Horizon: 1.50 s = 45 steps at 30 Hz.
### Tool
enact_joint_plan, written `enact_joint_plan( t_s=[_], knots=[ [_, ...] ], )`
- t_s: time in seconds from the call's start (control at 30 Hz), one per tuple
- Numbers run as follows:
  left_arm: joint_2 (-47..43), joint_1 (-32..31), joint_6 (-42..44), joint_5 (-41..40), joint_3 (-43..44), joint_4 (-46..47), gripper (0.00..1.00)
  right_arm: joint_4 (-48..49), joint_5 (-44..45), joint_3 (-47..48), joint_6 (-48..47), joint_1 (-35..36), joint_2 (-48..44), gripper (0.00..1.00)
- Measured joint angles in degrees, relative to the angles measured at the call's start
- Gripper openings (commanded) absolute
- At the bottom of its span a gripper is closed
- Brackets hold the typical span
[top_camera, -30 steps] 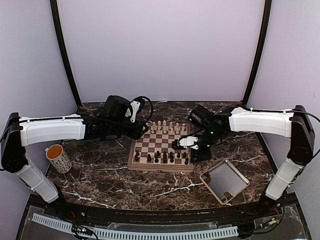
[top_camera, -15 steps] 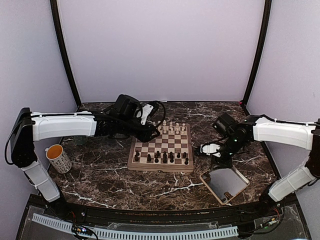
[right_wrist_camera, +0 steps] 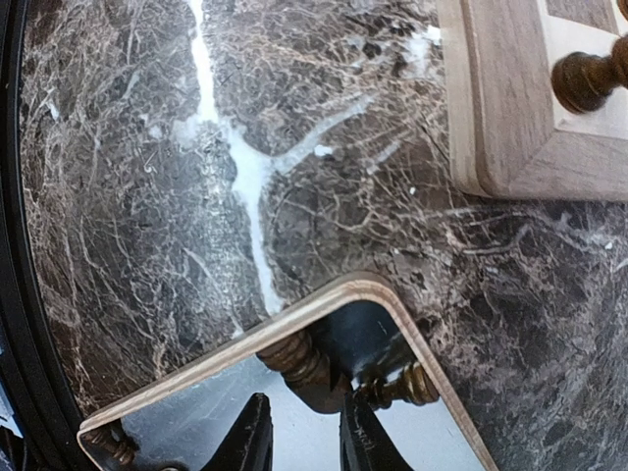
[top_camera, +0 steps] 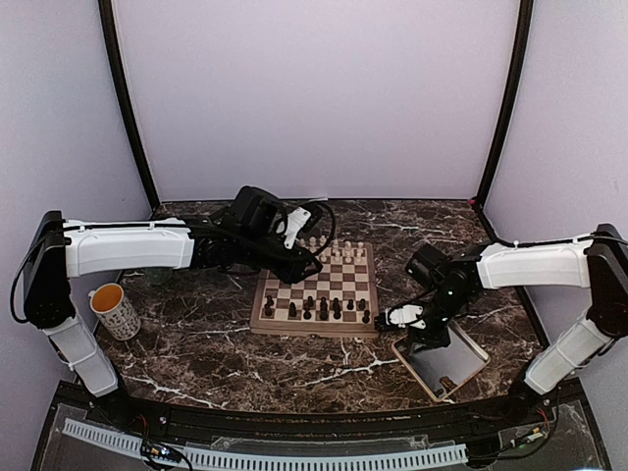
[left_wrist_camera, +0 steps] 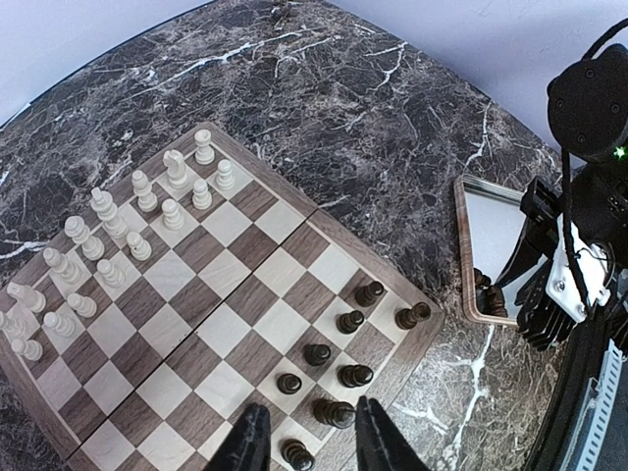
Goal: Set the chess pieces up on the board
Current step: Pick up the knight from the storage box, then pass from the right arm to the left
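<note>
The dark chess pieces (left_wrist_camera: 339,348) are in two places. Some stand in the rows on one side of the board (left_wrist_camera: 228,330). A few lie on their sides in the tray (right_wrist_camera: 294,316), which sits on the tabletop (right_wrist_camera: 147,196) just beside the board's corner.

The right jaws are open and hang low over a corner of the tray. One fallen piece (right_wrist_camera: 306,365) lies right in front of the gap between them, close to the rim. Another one (right_wrist_camera: 402,387) lies just beside it. The left jaws are open too, holding nothing, above the dark pieces on the board.

These pieces look tiny, light and hard. I think the wood is smooth and the shapes are round, so a piece could roll away or pop out of a pinch. The best place to grab looks like the fat middle of the body, squeezed across its short side. The thin neck and the little knob on top look too small to hold well. The rim and the other piece are very close, so there is not much room.
</note>
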Motion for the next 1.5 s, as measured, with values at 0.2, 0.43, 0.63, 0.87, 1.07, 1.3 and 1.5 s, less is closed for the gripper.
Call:
enact_joint_plan(
  t_s=[0.2, 0.43, 0.63, 0.87, 1.07, 1.3, 1.5],
  knots=[
    [0.00, 0.00, 0.00, -0.52, -0.02, -0.17, 0.33, 1.62, -0.28, 0.00, -0.70, 1.86, 2.86, 0.33],
    [0.00, 0.00, 0.00, -0.72, -0.28, -0.13, 0.33, 2.19, 0.44, 0.00, -0.94, 3.34, 4.79, 0.28],
    [0.00, 0.00, 0.00, -0.72, -1.57, 0.24, 0.33, 2.25, 2.25, -0.04, -0.74, 3.50, 4.57, 0.12],
    [-0.07, -0.09, 0.61, -0.09, -2.67, 1.79, 0.33, -3.58, 2.12, 0.92, -0.87, 1.97, 2.19, 0.10],
    [-3.21, -3.04, 6.14, 1.22, -8.63, 7.37, 0.36, -8.70, -4.52, 7.67, -0.35, -2.19, 1.03, 0.10],
    [-6.62, -9.29, 17.42, 6.19, -15.23, 18.73, 0.40, -12.57, -15.91, 17.09, 0.90, -3.52, 4.37, 0.11],
    [-4.48, -12.72, 28.85, 7.61, -15.41, 26.01, 0.41, -15.02, -24.00, 23.12, 1.09, -3.52, 9.99, 0.12]
  ],
)
